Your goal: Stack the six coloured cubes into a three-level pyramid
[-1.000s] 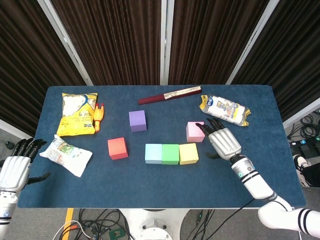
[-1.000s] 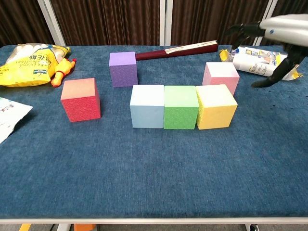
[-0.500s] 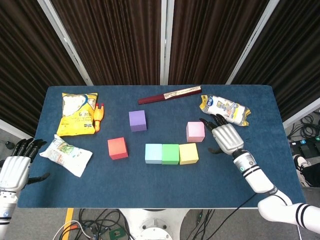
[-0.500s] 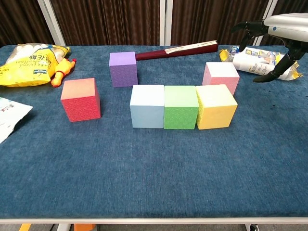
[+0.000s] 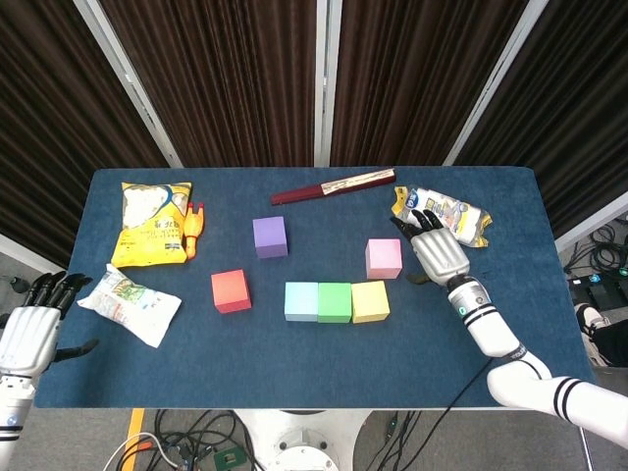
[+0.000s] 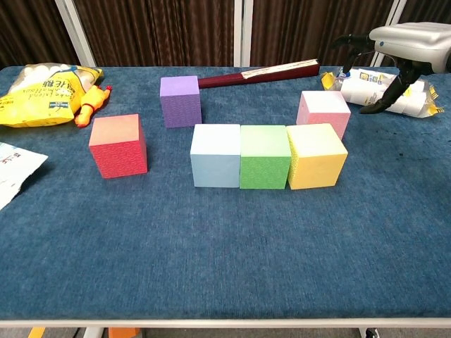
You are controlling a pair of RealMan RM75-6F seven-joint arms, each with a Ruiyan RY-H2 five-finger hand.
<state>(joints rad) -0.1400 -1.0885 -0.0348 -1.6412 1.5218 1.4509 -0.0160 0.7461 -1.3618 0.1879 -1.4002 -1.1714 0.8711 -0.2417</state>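
A light blue cube, a green cube and a yellow cube stand touching in a row near the table's middle. The pink cube sits just behind the yellow one. A purple cube and a red cube stand apart to the left. My right hand hovers open to the right of the pink cube, fingers spread, holding nothing. My left hand hangs open off the table's left edge.
A white and yellow packet lies just behind my right hand. A dark red stick lies at the back. A yellow snack bag, an orange toy and a white packet occupy the left side.
My right hand has drawn back from the pink cube, moving toward the back of the table near the packet. The cubes and my left hand have not moved.
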